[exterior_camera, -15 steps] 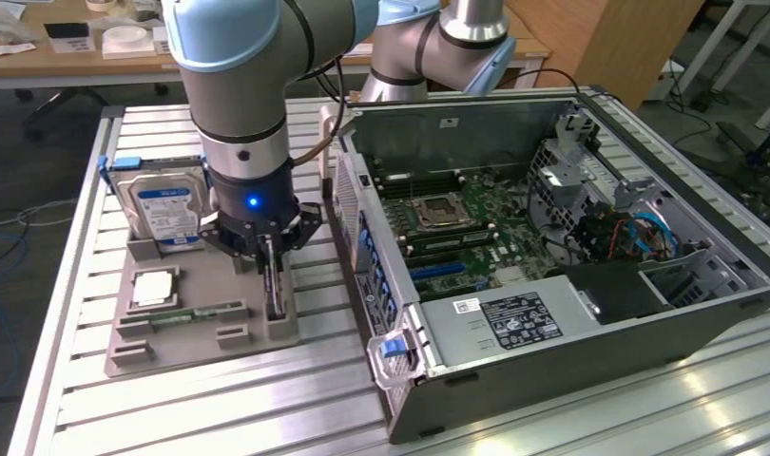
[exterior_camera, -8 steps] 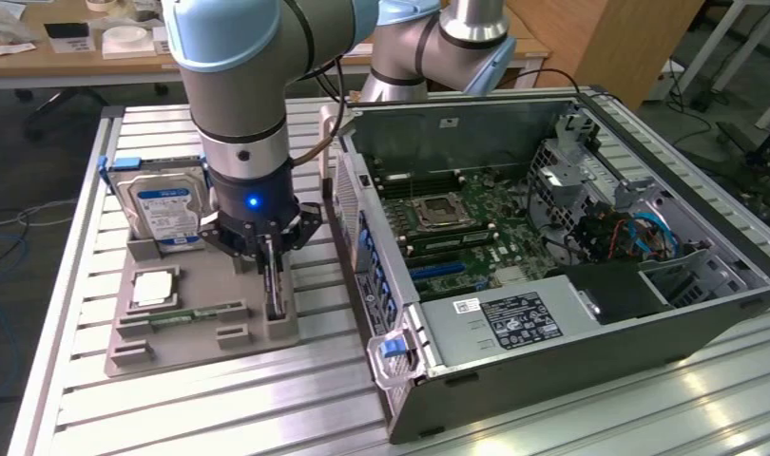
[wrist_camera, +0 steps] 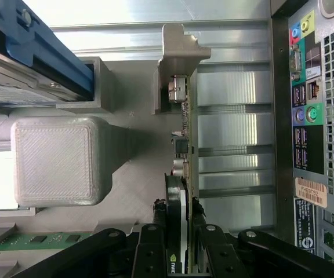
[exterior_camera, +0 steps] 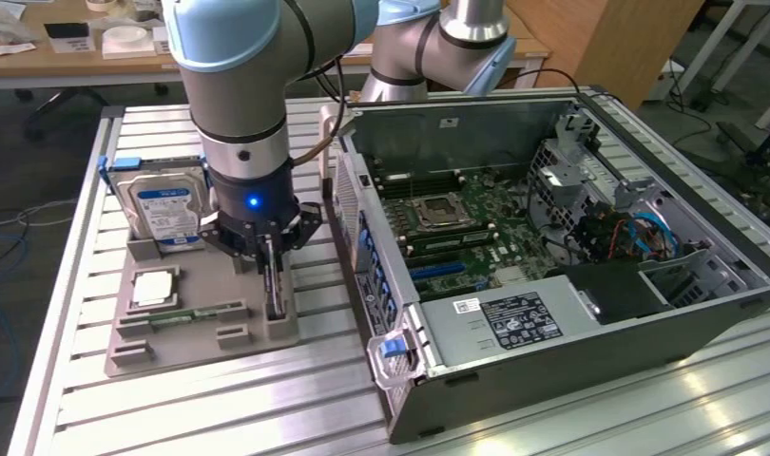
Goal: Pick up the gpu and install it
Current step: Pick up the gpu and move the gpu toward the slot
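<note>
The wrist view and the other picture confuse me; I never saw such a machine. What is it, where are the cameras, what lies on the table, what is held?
It is a robot arm ending in a claw. One camera watches from off the arm; the other rides on its wrist. On the metal table stand an open computer case and a grey tray holding a hard drive, a memory stick and the gpu, a thin card on edge. The claw is closed on the gpu.

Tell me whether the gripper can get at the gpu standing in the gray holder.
Yes, it seems so: the gripper straddles the gpu at its upper edge, fingers apparently closed against both faces. Nothing lies between them; the hard drive stands apart.
</note>
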Motion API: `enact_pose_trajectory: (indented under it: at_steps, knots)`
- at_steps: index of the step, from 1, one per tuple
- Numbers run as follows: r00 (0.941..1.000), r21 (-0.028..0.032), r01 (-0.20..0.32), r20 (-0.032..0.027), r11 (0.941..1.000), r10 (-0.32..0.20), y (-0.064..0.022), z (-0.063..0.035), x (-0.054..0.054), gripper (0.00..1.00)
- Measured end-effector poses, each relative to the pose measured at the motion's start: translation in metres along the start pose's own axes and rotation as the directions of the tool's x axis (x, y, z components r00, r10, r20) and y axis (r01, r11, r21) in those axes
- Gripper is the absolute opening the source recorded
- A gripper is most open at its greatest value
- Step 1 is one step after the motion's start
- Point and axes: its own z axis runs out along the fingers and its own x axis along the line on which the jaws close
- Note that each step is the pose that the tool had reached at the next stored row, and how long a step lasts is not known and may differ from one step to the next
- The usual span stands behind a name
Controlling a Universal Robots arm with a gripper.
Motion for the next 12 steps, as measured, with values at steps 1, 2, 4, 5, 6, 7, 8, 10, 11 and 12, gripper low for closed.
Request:
enact_pose_trajectory:
  at_steps: [1,2,4,5,6,7,8,10,11,12]
  knots:
    - [1.0000,-0.0003,0.006,-0.0002,1.0000,-0.006,0.0000,0.0000,0.0000,0.27]
    - [0.9999,-0.0004,0.010,-0.0003,0.9999,-0.010,0.0000,0.0000,-0.0001,0.27]
    - [0.9999,-0.0004,0.011,-0.0005,0.9999,-0.011,0.0000,0.0000,-0.0001,0.27]
    - [0.9999,-0.0004,0.011,-0.0005,0.9999,-0.011,0.0000,0.0000,-0.0001,0.27]
    - [0.9999,-0.0004,0.011,-0.0006,0.9999,-0.011,0.0000,0.0000,-0.0001,0.27]
    - [0.9999,-0.0004,0.011,-0.0005,0.9999,-0.011,0.0000,0.0000,-0.0001,0.27]
    - [0.9999,-0.0005,0.011,-0.0005,0.9999,-0.011,0.0000,-0.0002,-0.0002,0.27]
    - [0.9999,-0.0005,0.011,-0.0005,0.9999,-0.011,0.0002,-0.0029,-0.0002,0.27]
    - [0.9999,-0.0004,0.011,-0.0006,0.9999,-0.011,0.0002,-0.0050,-0.0003,0.27]
    - [0.9999,-0.0004,0.011,-0.0005,0.9999,-0.011,0.0004,-0.0073,-0.0003,0.27]
